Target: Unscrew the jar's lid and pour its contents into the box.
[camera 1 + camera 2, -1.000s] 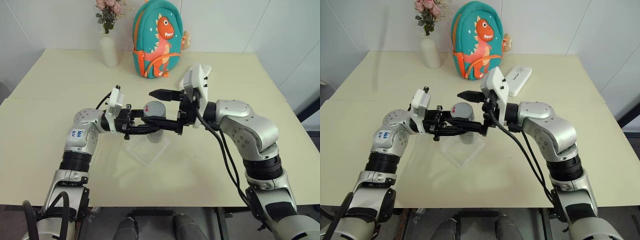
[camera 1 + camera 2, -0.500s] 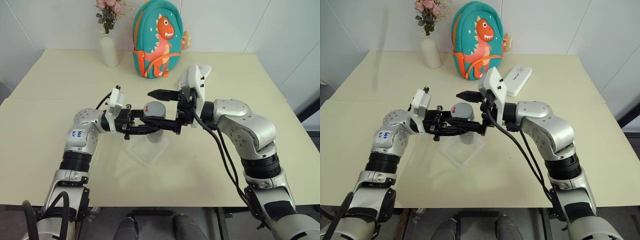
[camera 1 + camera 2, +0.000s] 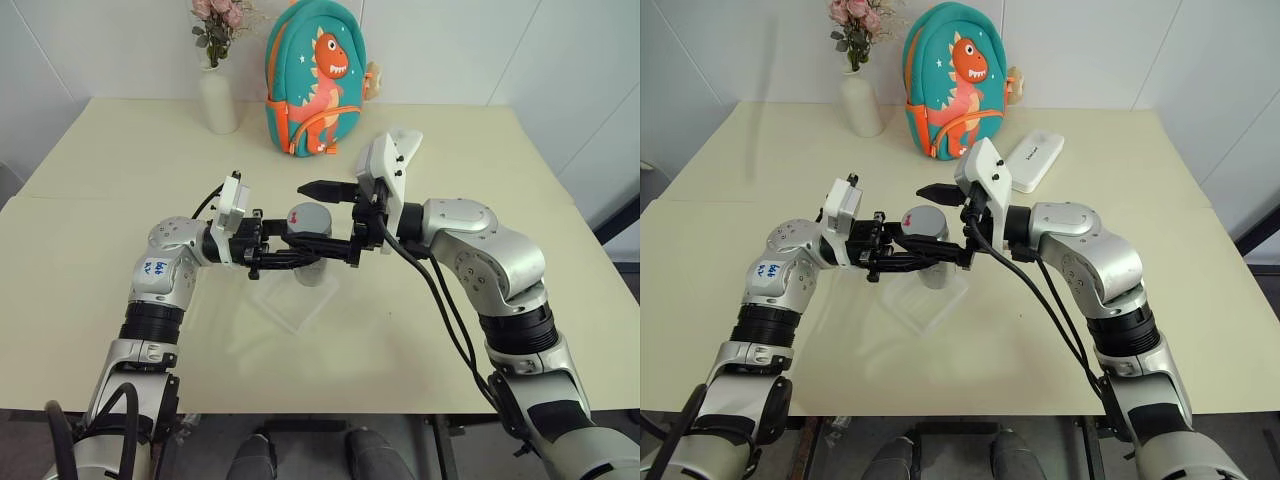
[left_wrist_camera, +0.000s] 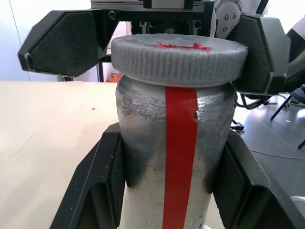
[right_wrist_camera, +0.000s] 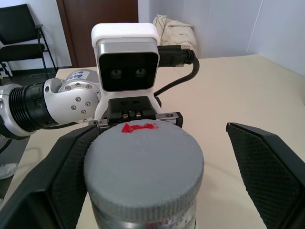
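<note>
Almost nothing has moved: the left gripper (image 4: 167, 191) pinches the small silvery jar with a red stripe (image 4: 171, 157), upright above the clear plastic box (image 3: 295, 300) on the desk (image 3: 100, 230). Its round grey lid (image 5: 143, 167) sits between the spread fingers of the right gripper (image 3: 325, 222), which reaches in from the robot's right.

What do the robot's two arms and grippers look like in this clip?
Both arms are silver-grey metal with black ribbed joint rings. The left arm has a small white sticker with blue writing; black cables run along the right arm. Each wrist has a white camera housing. The left gripper and right gripper each have two black, textured fingers.
</note>
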You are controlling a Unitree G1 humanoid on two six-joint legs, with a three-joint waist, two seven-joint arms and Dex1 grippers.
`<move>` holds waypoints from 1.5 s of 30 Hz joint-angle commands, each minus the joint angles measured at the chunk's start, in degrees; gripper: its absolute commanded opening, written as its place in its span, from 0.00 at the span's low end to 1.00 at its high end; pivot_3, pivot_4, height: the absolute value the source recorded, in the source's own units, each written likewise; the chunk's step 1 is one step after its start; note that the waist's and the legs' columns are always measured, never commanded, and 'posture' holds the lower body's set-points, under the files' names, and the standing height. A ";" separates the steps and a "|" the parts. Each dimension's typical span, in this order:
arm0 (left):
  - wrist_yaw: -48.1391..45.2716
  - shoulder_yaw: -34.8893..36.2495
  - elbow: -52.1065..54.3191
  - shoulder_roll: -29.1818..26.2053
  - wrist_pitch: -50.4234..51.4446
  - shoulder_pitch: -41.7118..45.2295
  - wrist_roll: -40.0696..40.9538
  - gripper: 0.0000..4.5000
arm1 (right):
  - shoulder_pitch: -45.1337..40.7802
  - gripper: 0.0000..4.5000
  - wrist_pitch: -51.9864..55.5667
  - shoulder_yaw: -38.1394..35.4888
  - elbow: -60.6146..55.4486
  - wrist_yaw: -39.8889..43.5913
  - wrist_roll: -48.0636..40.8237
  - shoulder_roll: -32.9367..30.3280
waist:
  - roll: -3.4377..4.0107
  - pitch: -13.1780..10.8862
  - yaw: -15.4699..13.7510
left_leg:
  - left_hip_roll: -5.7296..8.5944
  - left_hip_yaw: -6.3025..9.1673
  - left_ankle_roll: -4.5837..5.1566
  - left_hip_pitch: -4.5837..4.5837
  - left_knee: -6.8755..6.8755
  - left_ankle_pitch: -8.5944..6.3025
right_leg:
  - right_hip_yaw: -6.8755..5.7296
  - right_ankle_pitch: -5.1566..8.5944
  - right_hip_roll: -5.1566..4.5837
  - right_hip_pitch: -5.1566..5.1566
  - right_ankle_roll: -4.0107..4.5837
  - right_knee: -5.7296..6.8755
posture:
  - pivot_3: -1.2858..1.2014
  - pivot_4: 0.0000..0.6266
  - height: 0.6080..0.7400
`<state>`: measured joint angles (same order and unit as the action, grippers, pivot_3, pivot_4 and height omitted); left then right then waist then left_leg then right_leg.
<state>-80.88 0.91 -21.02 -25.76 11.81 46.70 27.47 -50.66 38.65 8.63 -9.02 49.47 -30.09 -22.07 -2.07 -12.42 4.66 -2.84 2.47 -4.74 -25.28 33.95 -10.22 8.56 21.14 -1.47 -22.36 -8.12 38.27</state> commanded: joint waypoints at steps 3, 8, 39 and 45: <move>-0.62 -0.15 1.68 -0.07 -0.70 1.25 0.20 0.49 | -1.22 0.99 -1.48 -1.03 -0.91 0.63 0.45 -0.66 | 0.00 0.00 0.00 | 0.00 0.00 0.00 0.00 0.00 0.00 | 0.00 0.00 0.00 0.00 0.00 0.00 | 0.52 0.24 1.00; -0.64 -0.09 1.76 -0.36 -0.62 1.24 0.26 0.49 | -1.02 0.99 -1.38 -1.75 -1.00 1.23 0.73 -1.79 | 0.00 0.00 -0.01 | 0.00 0.00 0.00 0.00 0.01 0.00 | 0.00 0.00 0.00 0.00 0.00 0.01 | 0.52 0.24 1.00; -0.52 0.12 0.32 -0.22 -1.76 1.89 -0.57 0.49 | 0.40 0.56 0.52 -1.65 -4.12 4.07 -2.71 -3.52 | 0.00 0.00 0.00 | 0.00 0.00 0.00 0.00 0.01 0.00 | 0.00 0.00 0.00 0.00 0.00 0.00 | 0.52 0.24 1.00; -0.69 0.04 -0.02 -0.22 -2.09 1.62 -0.68 0.49 | -2.25 0.56 -0.12 -3.65 -2.22 2.70 -2.85 -2.81 | 0.00 0.00 -0.01 | 0.00 0.00 0.00 0.00 0.01 0.00 | 0.00 0.00 0.00 0.00 0.00 0.00 | 0.52 0.24 1.00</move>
<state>-80.91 0.57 -21.32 -25.81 10.84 46.71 26.63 -51.03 39.30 7.45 -10.82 52.79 -32.21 -24.98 -2.07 -12.42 4.65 -2.84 2.47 -4.74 -25.28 33.96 -10.22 8.56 21.14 -1.47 -22.36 -8.12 38.28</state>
